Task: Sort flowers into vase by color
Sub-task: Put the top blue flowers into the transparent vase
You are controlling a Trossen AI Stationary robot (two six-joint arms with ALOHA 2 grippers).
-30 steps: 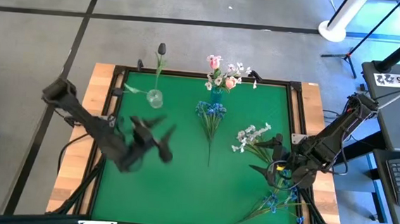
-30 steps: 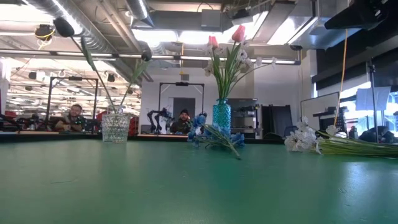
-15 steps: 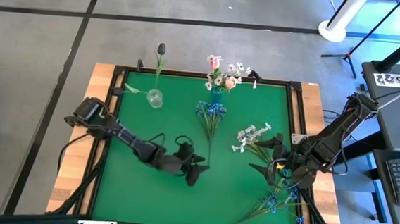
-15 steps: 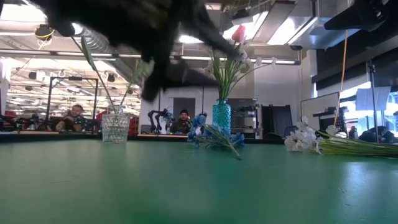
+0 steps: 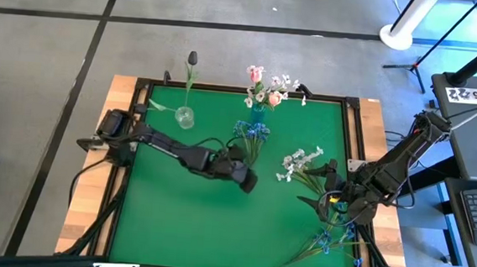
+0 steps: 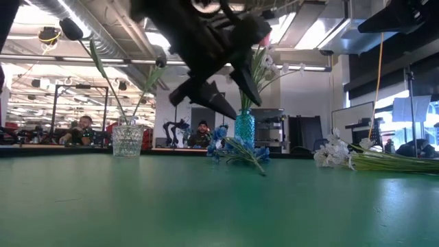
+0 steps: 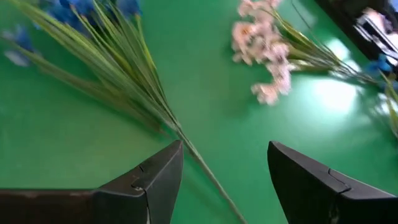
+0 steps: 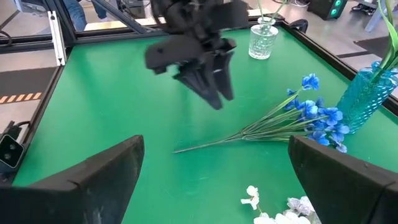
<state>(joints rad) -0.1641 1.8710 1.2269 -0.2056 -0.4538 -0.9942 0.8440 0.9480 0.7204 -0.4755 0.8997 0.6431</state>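
A blue flower bunch [image 5: 251, 136] lies flat on the green mat, its stem [image 7: 200, 163] pointing at the near edge. My left gripper [image 5: 247, 181] hovers open over that stem's near end, with a finger on either side of it [image 7: 227, 180] and touching nothing; the low view shows it above the table [image 6: 223, 96]. A white spray [image 5: 301, 161] and more blue flowers [image 5: 325, 239] lie by the right edge. My right gripper [image 5: 315, 186] waits open next to the white spray. A clear vase [image 5: 185, 117] holds a dark tulip [image 5: 193, 59]. A turquoise vase [image 5: 258, 114] holds pink tulips and white blossoms.
Both vases stand near the far edge, the turquoise one just beyond the blue bunch's heads [image 8: 311, 115]. A raised black frame [image 5: 241, 89] rims the mat. Bare mat [image 5: 173, 221] lies near and left. People sit in the room behind [image 6: 82, 129].
My left gripper has swept from the mat's left half toward the right, then a little toward the far edge, ending over the blue bunch's stem. It has come into the low view from above. The flowers have not moved.
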